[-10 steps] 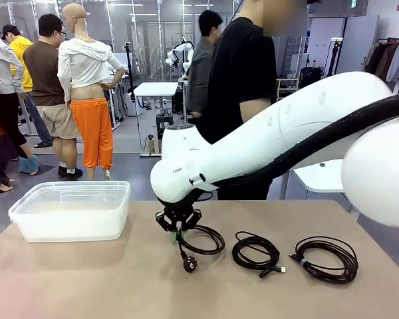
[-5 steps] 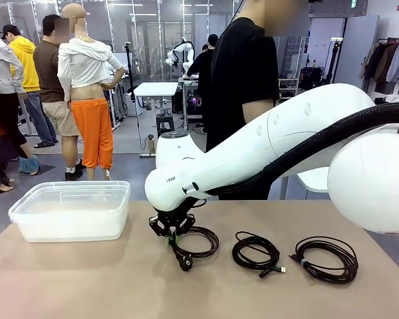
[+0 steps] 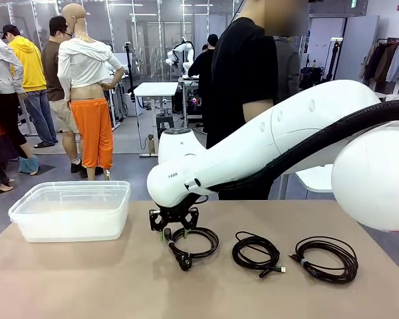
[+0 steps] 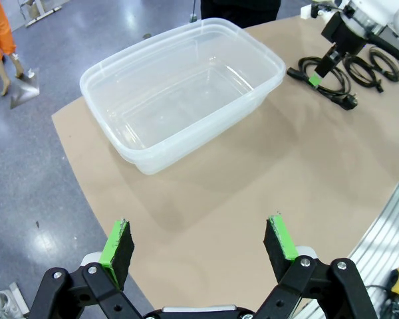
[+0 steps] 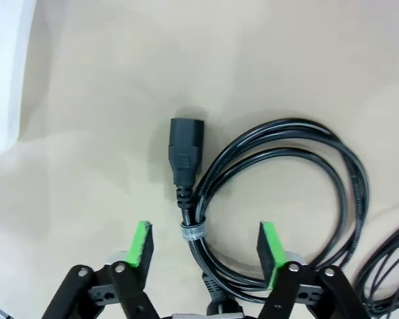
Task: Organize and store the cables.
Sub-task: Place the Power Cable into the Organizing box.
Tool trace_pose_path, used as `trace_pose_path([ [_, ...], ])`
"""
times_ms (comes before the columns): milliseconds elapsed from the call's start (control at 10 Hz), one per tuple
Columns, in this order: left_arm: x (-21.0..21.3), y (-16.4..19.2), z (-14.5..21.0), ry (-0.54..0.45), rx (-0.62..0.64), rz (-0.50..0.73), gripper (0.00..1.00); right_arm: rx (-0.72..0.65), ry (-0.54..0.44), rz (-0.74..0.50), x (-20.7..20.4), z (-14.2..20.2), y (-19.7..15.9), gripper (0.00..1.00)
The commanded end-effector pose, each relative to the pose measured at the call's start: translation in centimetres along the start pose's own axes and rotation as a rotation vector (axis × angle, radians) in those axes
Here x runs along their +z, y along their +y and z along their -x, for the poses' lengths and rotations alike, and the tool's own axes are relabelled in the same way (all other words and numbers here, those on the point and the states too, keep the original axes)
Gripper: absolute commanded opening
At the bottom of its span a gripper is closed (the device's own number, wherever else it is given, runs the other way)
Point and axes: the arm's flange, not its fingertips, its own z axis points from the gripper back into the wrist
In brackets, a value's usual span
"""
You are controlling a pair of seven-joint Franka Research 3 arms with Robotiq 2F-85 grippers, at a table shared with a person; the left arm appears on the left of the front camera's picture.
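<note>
Three coiled black cables lie in a row on the tan table (image 3: 86, 279): a left cable (image 3: 215, 239), a middle cable (image 3: 236, 252) and a right cable (image 3: 351, 262). My right gripper (image 3: 175, 234) hangs open just above the left cable's near edge. In the right wrist view the right gripper (image 5: 203, 246) straddles that cable's tied stretch (image 5: 193, 230), the green pads apart from the cord, with its black plug (image 5: 186, 156) lying ahead. My left gripper (image 4: 199, 242) stands open and holds nothing, high above the table's left end.
A clear plastic container (image 3: 72, 211) stands at the table's left and holds nothing; its rim (image 4: 120, 60) is seen from above in the left wrist view. A person in black stands at the far edge behind the right arm. The right arm's white body spans the table's right half.
My right gripper has opened and let go of the left cable, which it had dragged slightly left. The cable now rests on the table. The left gripper has stayed open.
</note>
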Motion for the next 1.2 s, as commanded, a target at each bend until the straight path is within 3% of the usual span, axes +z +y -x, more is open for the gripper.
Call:
trace_pose_path([
  [0, 0.0, 0.2, 0.2, -0.011, -0.012, 0.017, 1.0, 0.041, -0.049, -0.083, 3.7, 1.4, -3.5, 1.0],
  [200, 0.0, 0.2, 0.2, -0.011, -0.012, 0.017, 1.0, 0.097, -0.1, -0.162, 8.4, 2.6, -8.8, 1.0],
  [400, 0.0, 0.2, 0.2, -0.011, -0.012, 0.017, 1.0, 0.256, -0.157, -0.214, 12.4, 5.1, -15.8, 1.0],
  [500, 0.0, 0.2, 0.2, -0.011, -0.012, 0.017, 1.0, 0.277, -0.208, -0.177, 13.1, 6.0, -18.6, 1.0],
  [600, 0.0, 0.2, 0.2, -0.011, -0.012, 0.017, 1.0, 0.327, -0.235, -0.289, 14.5, 7.7, -21.7, 1.0],
  [800, 0.0, 0.2, 0.2, -0.011, -0.012, 0.017, 1.0, 0.434, -0.291, -0.328, 16.1, 10.5, -27.7, 1.0],
  [900, 0.0, 0.2, 0.2, -0.011, -0.012, 0.017, 1.0, 0.425, -0.299, -0.369, 16.8, 12.2, -31.8, 1.0],
  [1000, 0.0, 0.2, 0.2, -0.011, -0.012, 0.017, 1.0, 0.489, -0.398, -0.46, 17.6, 14.5, -35.9, 1.0],
  [1100, 0.0, 0.2, 0.2, -0.011, -0.012, 0.017, 1.0, 0.48, -0.433, -0.469, 17.3, 16.7, -39.5, 1.0],
])
